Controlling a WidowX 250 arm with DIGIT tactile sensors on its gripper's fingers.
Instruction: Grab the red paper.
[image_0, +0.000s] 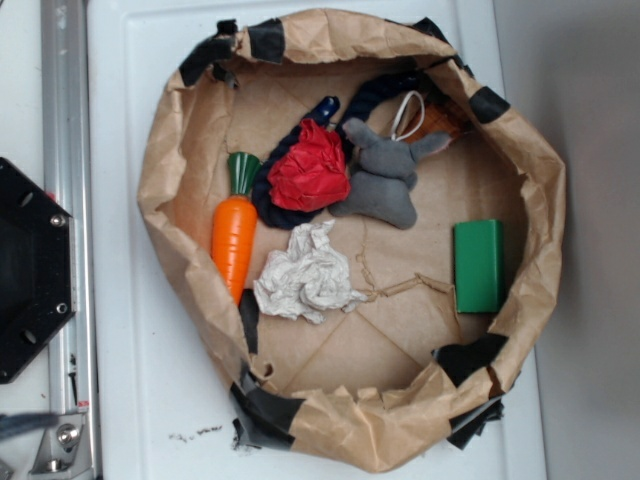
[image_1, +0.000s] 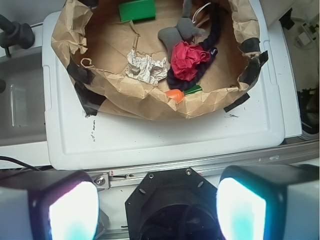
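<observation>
Currently our gripper (image_1: 157, 207) hangs wide open, well short of the bin (image_0: 160, 180), and the red paper (image_0: 310, 168) sits on a dark cloth (image_0: 275, 205) touching the grey plush (image_0: 385, 185), so we risk snagging either one.

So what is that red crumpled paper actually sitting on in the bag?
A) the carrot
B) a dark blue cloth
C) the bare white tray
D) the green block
B: in the exterior view the red paper lies on a dark blue cloth that shows around its left and lower edges, beside the grey plush toy and apart from the green block.
</observation>
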